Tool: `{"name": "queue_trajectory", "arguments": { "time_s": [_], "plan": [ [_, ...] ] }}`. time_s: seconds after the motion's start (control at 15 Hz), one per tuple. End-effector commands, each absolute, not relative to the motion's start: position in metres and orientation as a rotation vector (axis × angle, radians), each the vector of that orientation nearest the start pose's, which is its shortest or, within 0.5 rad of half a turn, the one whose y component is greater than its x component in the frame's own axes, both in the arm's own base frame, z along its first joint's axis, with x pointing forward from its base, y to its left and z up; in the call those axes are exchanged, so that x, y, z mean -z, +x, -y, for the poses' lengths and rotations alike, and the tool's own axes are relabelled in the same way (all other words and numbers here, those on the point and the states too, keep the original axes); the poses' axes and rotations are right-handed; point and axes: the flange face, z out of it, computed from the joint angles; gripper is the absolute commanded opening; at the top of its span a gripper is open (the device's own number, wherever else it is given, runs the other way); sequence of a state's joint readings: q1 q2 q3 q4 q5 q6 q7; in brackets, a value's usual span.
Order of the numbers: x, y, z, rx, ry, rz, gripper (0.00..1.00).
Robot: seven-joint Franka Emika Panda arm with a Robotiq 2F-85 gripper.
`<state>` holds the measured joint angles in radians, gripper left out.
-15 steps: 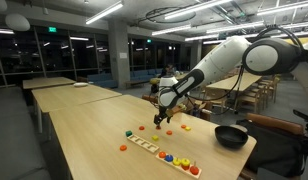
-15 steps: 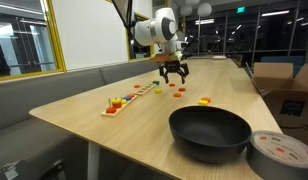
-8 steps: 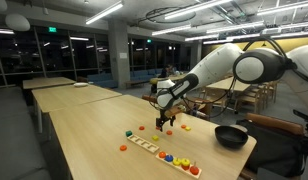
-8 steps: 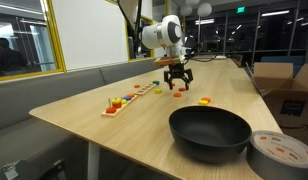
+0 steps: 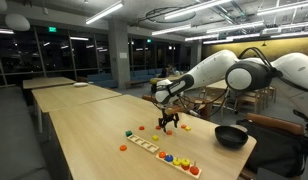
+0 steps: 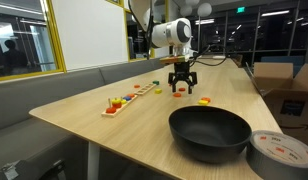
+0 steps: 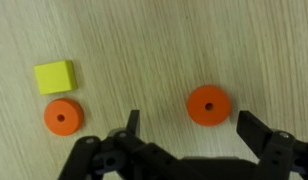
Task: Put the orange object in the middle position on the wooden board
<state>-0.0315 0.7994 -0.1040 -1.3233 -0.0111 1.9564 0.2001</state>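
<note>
Wrist view: small orange plastic disc with a centre hole [image 7: 208,104] lies flat on the pale wooden tabletop [image 7: 144,40], between the spread fingers of the open claw [image 7: 190,120], untouched. Long narrow pale wooden board [image 5: 144,145] lies apart.

End effector [image 7: 190,130] low, jaws spread wide.
</note>
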Motion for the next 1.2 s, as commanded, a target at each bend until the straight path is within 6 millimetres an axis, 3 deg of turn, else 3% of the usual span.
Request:
{"name": "queue_trajectory", "arguments": {
  "time_s": [0.0,0.6,1.13],
  "plan": [
    [-0.253,0.731,0.089,-0.34,-3.078,-0.564,1.0],
    [-0.245,0.743,0.082,-0.281,-2.982,-0.608,1.0],
    [-0.251,0.746,0.091,-0.221,-2.986,-0.622,1.0]
  ]
}}
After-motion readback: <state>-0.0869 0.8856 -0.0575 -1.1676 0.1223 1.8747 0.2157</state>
